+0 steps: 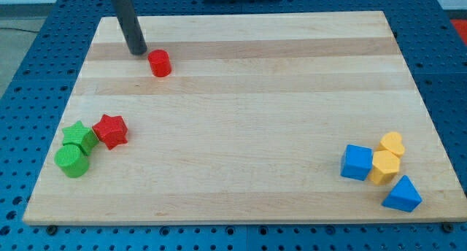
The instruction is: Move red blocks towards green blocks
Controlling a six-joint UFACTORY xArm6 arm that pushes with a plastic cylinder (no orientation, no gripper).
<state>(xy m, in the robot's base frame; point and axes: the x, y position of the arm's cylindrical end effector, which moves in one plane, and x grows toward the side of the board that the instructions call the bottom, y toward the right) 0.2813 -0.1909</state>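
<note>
A red cylinder (pixel 160 63) stands near the view's top left. My tip (pixel 137 52) is on the board just to its upper left, a small gap apart. A red star (pixel 111 130) sits at the view's left, touching a green star (pixel 79 138). A green cylinder (pixel 72 160) sits just below the green star, touching it.
At the view's lower right lie a blue cube (pixel 357 163), a yellow block (pixel 385 166), a yellow heart-like block (pixel 392 143) and a blue triangular block (pixel 402 195). The wooden board (pixel 248 112) rests on a blue perforated table.
</note>
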